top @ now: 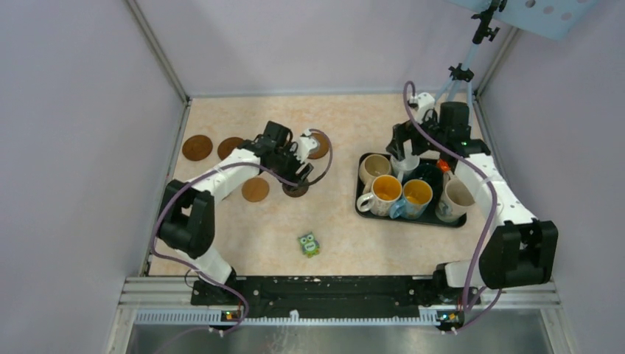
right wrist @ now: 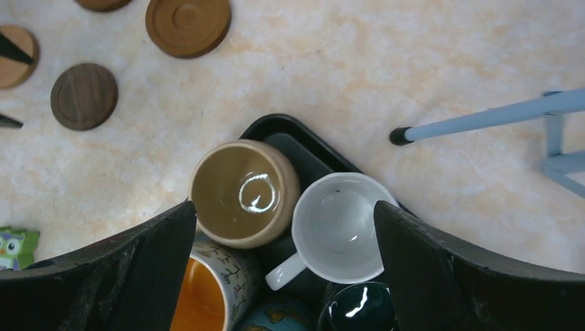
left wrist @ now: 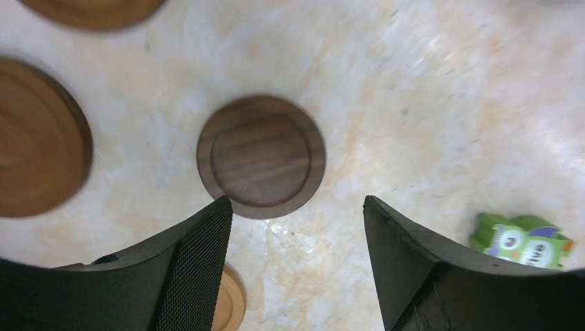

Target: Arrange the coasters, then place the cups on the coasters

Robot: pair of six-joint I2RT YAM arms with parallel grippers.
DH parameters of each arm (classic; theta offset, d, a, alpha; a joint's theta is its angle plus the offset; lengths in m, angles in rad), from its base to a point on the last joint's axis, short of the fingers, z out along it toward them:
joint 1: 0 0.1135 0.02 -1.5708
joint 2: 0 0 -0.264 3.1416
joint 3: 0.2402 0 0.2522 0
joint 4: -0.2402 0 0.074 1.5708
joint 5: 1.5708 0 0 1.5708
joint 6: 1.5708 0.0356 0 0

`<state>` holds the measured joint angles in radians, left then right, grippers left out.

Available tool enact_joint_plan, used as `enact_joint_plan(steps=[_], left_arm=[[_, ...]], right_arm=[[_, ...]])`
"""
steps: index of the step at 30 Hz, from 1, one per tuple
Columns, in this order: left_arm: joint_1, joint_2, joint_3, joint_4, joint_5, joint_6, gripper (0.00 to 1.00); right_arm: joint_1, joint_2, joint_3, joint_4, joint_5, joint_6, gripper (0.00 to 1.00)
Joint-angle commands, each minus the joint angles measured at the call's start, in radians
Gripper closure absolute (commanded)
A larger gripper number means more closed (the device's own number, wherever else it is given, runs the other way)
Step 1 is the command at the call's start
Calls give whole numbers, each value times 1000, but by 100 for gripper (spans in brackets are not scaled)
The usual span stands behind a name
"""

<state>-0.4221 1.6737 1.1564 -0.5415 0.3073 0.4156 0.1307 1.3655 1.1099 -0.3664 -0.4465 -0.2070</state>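
A dark walnut coaster (left wrist: 261, 156) lies flat on the table just beyond my left gripper (left wrist: 296, 201), which is open with nothing between its fingers. Tan coasters (top: 197, 147) (top: 229, 147) (top: 256, 189) lie to its left, and another coaster (top: 320, 144) is partly hidden behind the left wrist. The cups stand packed in the black tray (top: 363, 210): a beige cup (right wrist: 243, 193), a white cup (right wrist: 338, 227), a cream cup with an orange inside (right wrist: 207, 293) and a dark green cup (right wrist: 359, 310). My right gripper (right wrist: 284, 205) hangs open above the beige and white cups.
A small green owl figure (top: 308, 244) lies near the front middle of the table. A blue stand leg (right wrist: 483, 121) rests on the table beyond the tray at the back right. Walls close in the left, back and right sides.
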Motion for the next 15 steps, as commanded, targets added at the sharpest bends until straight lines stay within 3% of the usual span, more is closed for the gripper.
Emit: enact_joint_plan(steps=[1,9,15], left_arm=[[-78,-93,117,-100,132,57,24],[-301,18,293,-140,116,29,22],[-397,154,407,-148,87,-3,23]], right_arm=[[-87,-72,77,-19,-73,35,1],[-285,-115,37,-24,-148,105,1],[-423,-140,30,-102,-157,70,1]])
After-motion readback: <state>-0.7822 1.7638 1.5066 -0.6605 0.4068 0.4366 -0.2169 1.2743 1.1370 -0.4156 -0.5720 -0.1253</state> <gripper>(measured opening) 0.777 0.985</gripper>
